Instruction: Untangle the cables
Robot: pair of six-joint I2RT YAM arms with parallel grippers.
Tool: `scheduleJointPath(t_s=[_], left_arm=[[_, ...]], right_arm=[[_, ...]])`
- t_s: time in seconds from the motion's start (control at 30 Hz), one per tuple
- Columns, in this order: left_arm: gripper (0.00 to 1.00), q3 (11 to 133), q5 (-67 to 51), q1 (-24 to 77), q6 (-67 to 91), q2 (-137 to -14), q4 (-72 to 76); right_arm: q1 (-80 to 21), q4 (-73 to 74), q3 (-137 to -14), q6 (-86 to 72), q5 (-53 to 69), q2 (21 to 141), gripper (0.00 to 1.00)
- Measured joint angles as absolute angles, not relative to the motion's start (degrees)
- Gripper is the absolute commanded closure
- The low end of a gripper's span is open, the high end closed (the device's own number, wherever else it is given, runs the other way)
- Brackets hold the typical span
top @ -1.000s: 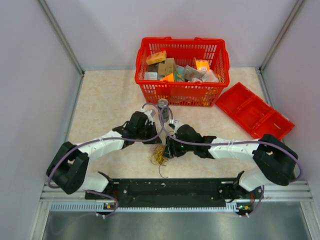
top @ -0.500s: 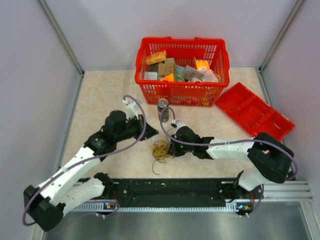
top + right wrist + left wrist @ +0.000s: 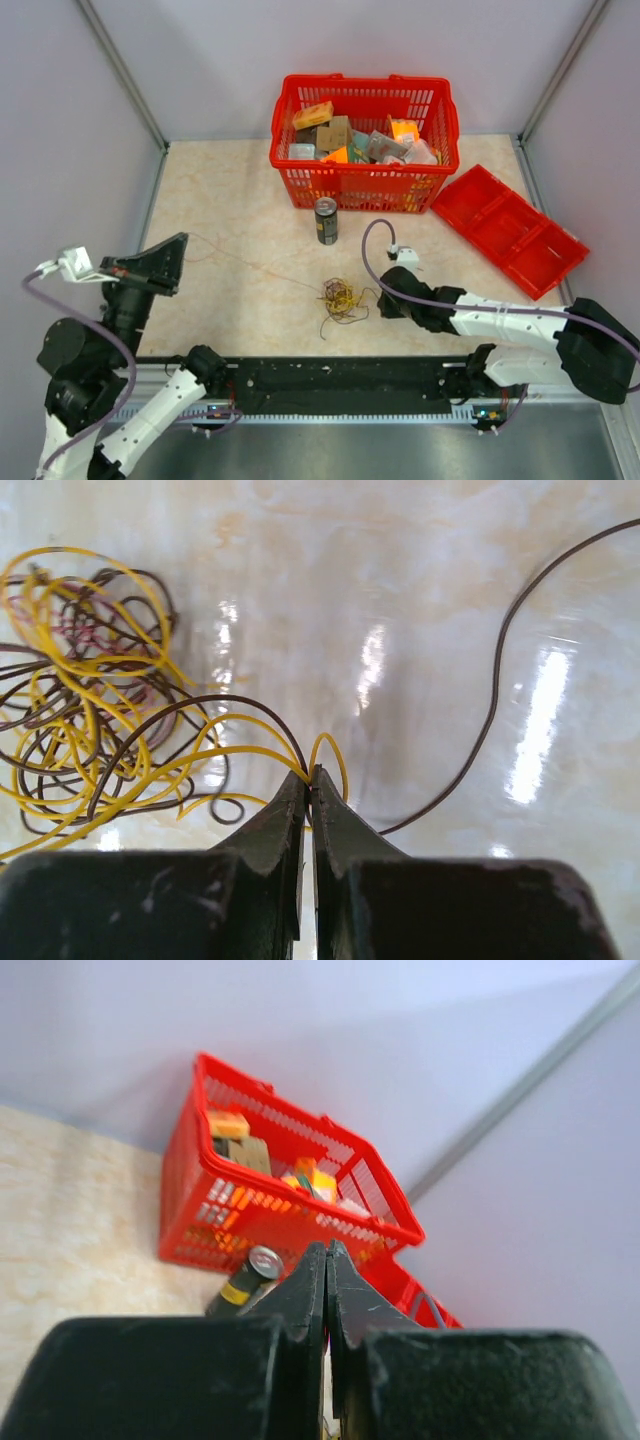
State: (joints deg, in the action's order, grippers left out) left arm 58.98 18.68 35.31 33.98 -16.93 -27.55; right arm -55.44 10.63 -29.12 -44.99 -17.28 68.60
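The cables (image 3: 340,297) lie as a small tangle of yellow and dark brown wires on the beige table, in front of the can. My right gripper (image 3: 378,300) sits just right of the tangle. In the right wrist view this gripper (image 3: 309,772) is shut on yellow and brown strands at its tips, with the cables (image 3: 90,680) bunched to the left. My left gripper (image 3: 182,240) is raised far to the left. A hair-thin strand (image 3: 250,266) stretches from its tip to the tangle. In the left wrist view the left gripper (image 3: 327,1250) is shut and the strand does not show.
A dark drink can (image 3: 326,220) stands behind the tangle; it also shows in the left wrist view as the can (image 3: 245,1282). A red basket (image 3: 365,186) of small boxes stands at the back. A red tray (image 3: 510,232) lies at the right. A loose brown wire (image 3: 495,680) curves right of the jaws.
The left arm swung from beside the tangle far out to the left and rose, drawing a thin strand out. The right gripper closed on wires and shifted right; the tangle slid slightly right.
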Motion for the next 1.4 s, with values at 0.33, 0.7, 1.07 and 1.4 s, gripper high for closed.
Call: scheduleJointPath(t_s=[0.33, 0.7, 1.07, 1.4], left_arm=[[1.0, 66.6, 21.7, 35.3, 32.9, -17.6, -30.4], [1.0, 50.8, -8.7, 35.3, 40.6, -37.8, -23.7], [1.0, 50.3, -15.8, 35.3, 44.2, -33.6, -20.3], [1.0, 55.6, -15.2, 35.3, 44.8, -31.5, -22.5]], right_arm=[[-54.8, 16.0, -29.5, -39.9, -16.8, 66.2, 0.63], [-55.0, 26.7, -42.9, -25.4, -6.2, 52.7, 0.25], [-57.2, 1.2, -41.1, -17.3, 14.5, 60.8, 0.24], [-67.7, -13.6, -43.0, -15.7, 14.9, 80.2, 0.63]])
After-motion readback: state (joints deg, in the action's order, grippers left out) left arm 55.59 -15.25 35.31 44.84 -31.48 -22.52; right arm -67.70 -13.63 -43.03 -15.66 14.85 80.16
